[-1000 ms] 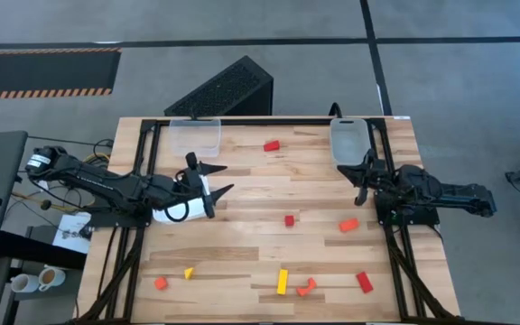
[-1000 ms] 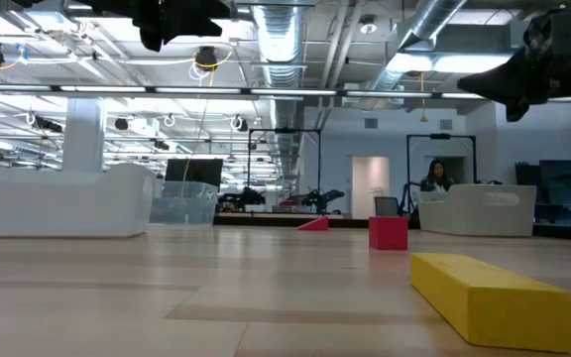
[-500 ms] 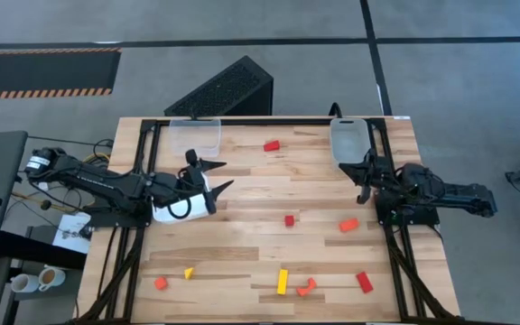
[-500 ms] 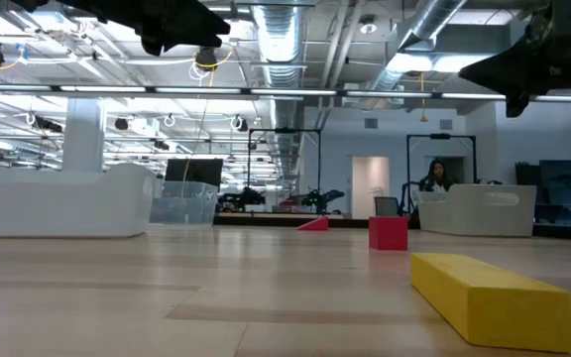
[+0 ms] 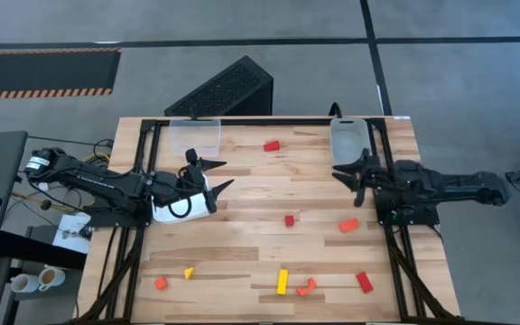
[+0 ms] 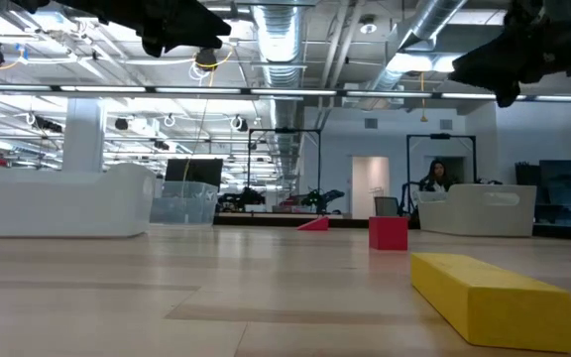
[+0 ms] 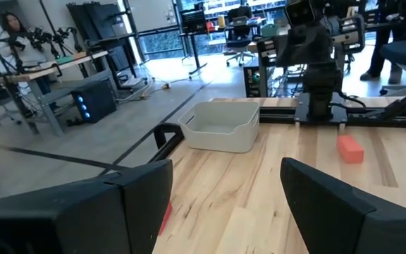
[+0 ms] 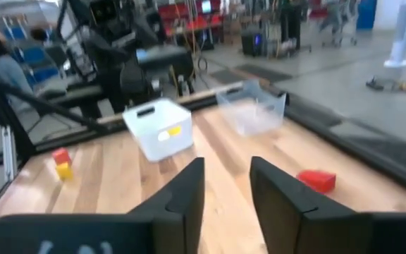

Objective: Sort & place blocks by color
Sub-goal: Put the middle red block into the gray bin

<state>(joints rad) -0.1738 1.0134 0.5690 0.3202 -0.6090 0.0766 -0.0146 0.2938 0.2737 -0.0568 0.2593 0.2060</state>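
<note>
Small blocks lie scattered flat on the wooden table [image 5: 242,244]: a red wedge [image 5: 272,145] at the far middle, a red cube [image 5: 289,219], an orange block [image 5: 348,225], a red bar [image 5: 365,283], a yellow bar [image 5: 283,281], an orange arch [image 5: 306,287], a small yellow block [image 5: 189,272] and an orange cube [image 5: 161,283]. My left gripper [image 5: 224,175] hovers open over the table's left part, pointing level toward the right, with nothing between its fingers [image 7: 225,169]. My right gripper [image 5: 346,181] hovers at the right edge, open and pointing left, also with nothing between its fingers [image 8: 228,166].
One clear bin [image 5: 196,134] stands at the far left edge and another bin [image 5: 350,140] at the far right, just beyond my right gripper. A black frame [image 5: 395,262] runs along the table's sides. A dark slatted box [image 5: 224,90] sits on the floor behind.
My right gripper has stayed about in place, and its fingers have opened. The blocks and my left gripper have stayed put.
</note>
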